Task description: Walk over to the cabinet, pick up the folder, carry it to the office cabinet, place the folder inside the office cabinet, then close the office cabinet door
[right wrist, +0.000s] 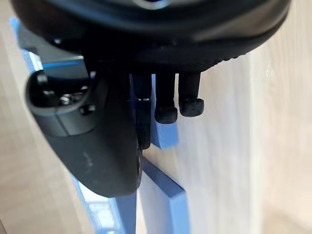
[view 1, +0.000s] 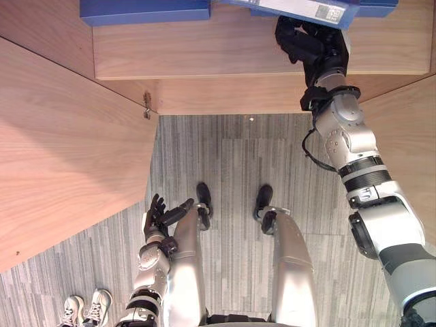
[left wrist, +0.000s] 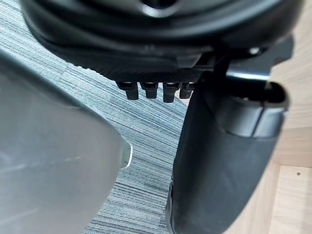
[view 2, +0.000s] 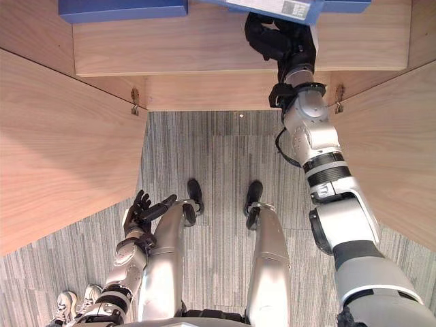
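A blue folder [view 1: 306,8] with a white label is held over the wooden cabinet shelf [view 1: 259,54]. My right hand [view 1: 310,44] reaches up under it, fingers curled round its edge. In the right wrist view the blue folder [right wrist: 163,195] sits pinched between the thumb and the fingers [right wrist: 165,105]. My left hand [view 1: 160,216] hangs low by my side over the grey carpet, fingers relaxed and holding nothing; its fingertips [left wrist: 151,90] point at the floor.
The cabinet stands open, with one wooden door [view 1: 61,150] swung out on the left and another door [view 2: 402,157] on the right. More blue folders [view 1: 144,9] lie on the same shelf. A person's white shoes [view 1: 85,308] stand at the lower left.
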